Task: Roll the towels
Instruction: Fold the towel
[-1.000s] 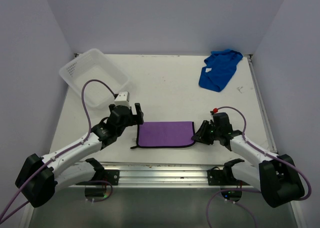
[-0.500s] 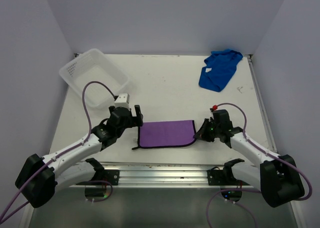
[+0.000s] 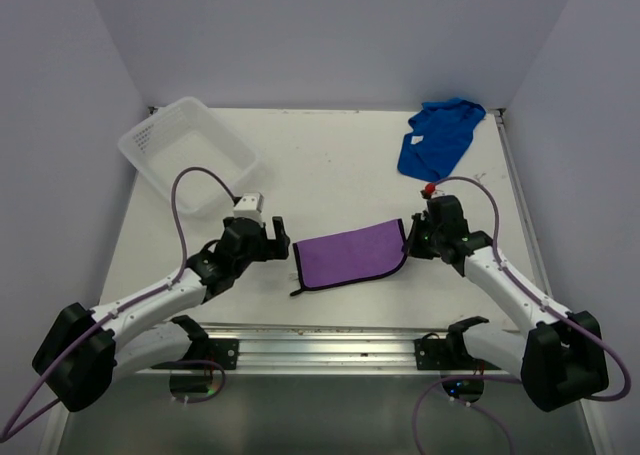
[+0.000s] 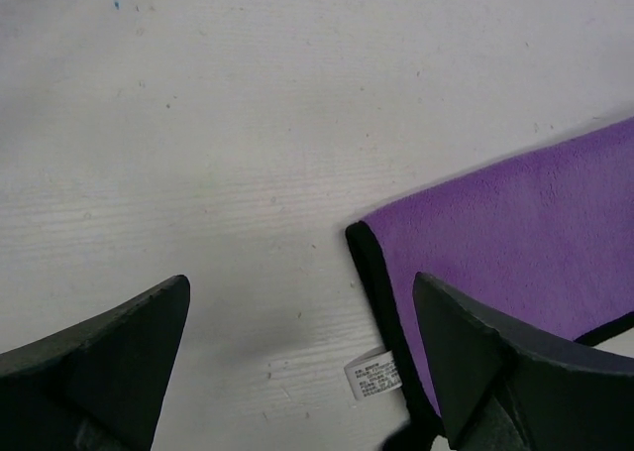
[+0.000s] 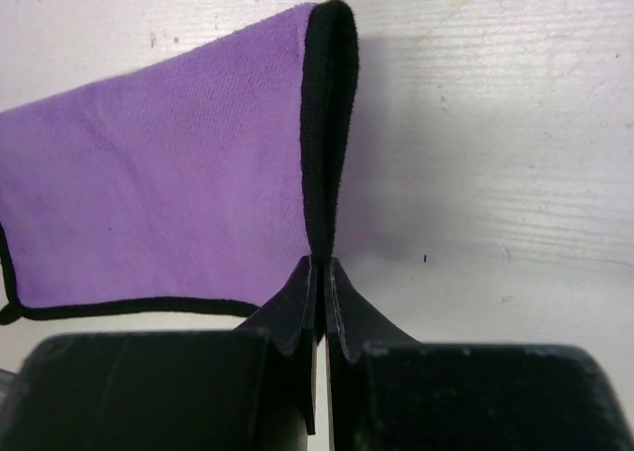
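Two towels lie on the table (image 3: 330, 175). The purple towel (image 3: 350, 255) is spread flat near the front, between the two grippers. The blue towel (image 3: 437, 140) is crumpled in the far right corner, well apart from both arms.

The right gripper (image 3: 412, 237) is pinched tight on the purple towel's right end. In the right wrist view its fingers (image 5: 297, 302) meet on the black hem (image 5: 327, 124), which rises from the pinch as a folded ridge while the rest of the cloth spreads to the left. From above, the towel sits askew, its right end further from the arm bases than its left.

The left gripper (image 3: 280, 237) stands wide and holds nothing, just beside the towel's left end. In the left wrist view the towel's corner lies in the gap between the fingers, closer to the right-hand finger (image 4: 475, 362). A small white tag (image 4: 373, 375) sticks out at the hem there. Bare table fills the rest of the gap.

A white basket (image 3: 150, 160) sits at the far left, apart from both towels.
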Motion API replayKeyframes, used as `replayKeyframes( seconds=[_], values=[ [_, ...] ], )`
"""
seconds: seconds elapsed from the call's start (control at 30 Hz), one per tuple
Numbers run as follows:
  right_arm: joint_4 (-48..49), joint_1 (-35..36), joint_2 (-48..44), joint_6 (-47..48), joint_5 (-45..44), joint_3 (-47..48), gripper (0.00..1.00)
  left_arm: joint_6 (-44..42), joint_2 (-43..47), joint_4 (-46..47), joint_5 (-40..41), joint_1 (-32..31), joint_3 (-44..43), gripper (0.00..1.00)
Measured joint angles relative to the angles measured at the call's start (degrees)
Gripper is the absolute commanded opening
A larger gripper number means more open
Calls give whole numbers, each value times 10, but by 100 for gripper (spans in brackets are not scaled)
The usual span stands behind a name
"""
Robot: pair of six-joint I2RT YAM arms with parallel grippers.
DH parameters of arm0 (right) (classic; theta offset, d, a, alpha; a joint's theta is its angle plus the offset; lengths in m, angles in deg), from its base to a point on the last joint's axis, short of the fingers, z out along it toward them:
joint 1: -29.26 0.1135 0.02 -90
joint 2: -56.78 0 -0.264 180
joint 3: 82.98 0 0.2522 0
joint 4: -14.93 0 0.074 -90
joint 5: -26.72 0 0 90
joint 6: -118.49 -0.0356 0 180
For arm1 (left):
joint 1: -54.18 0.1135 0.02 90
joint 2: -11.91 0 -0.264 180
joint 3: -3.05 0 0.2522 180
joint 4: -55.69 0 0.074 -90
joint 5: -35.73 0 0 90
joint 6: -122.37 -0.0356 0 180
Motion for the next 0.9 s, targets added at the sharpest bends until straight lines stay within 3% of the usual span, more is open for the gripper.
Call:
replayKeyframes(
  seconds=[0.33, 0.43, 0.47, 0.67, 0.9],
  values=[
    [-2, 27, 0, 46, 25, 27, 0, 39, 5, 26, -38, 0, 61, 84],
    [-2, 50, 1, 50, 33, 37, 0, 52, 7, 29, -39, 0, 71, 73],
    [-2, 59, 4, 50, 33, 42, 0, 56, 9, 29, -38, 0, 73, 63],
    [-1, 109, 40, 49, 32, 70, 0, 62, 19, 38, -37, 0, 76, 34],
    [0, 170, 88, 48, 26, 108, 0, 67, -40, 82, -57, 0, 83, 20]
  ],
)
